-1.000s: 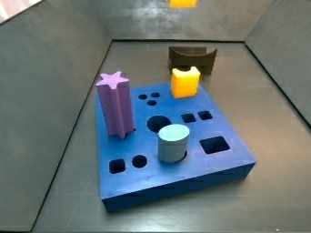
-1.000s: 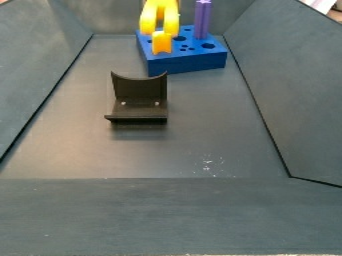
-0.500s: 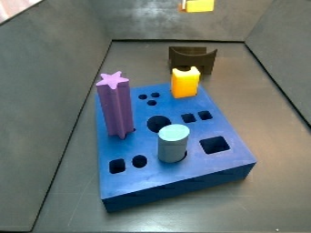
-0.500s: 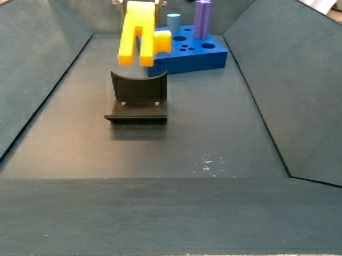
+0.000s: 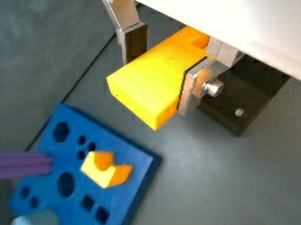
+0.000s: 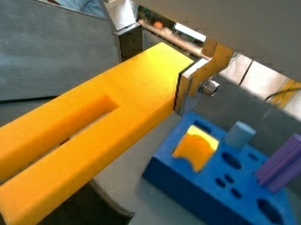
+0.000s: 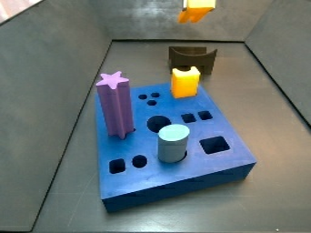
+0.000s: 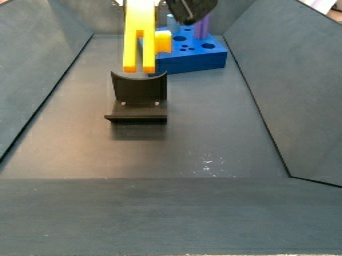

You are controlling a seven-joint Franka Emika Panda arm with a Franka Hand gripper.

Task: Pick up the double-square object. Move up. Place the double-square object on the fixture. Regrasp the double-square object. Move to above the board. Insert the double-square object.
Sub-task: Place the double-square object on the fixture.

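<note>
Up top, place of the claw: the claw [image 5: 165,61] hangs over the fixture [image 8: 136,97]; in a side view only a dark bit of it shows at the upper middle of the frame.
Claw grip: its two silver fingers [image 6: 195,77] are closed tight on the bar [image 6: 88,145] in both wrist views.
Bar: long, yellow-orange, with a groove down its length. In a side view it stands upright [image 8: 138,42] in the upper left middle, its low end just above the fixture's scooped top. I cannot tell if they touch. In a side view only its low end [image 7: 198,10] shows at the top edge.
Fixture: small and dark, on the floor, mid-left in a side view; behind the board [image 7: 195,164] in a side view.
Board: blue, with many holes. It sits behind the fixture, near the top of a side view.
On the board: a purple star peg [image 7: 115,105], a short yellow peg [image 7: 185,81] and a pale blue round peg [image 7: 174,143].
</note>
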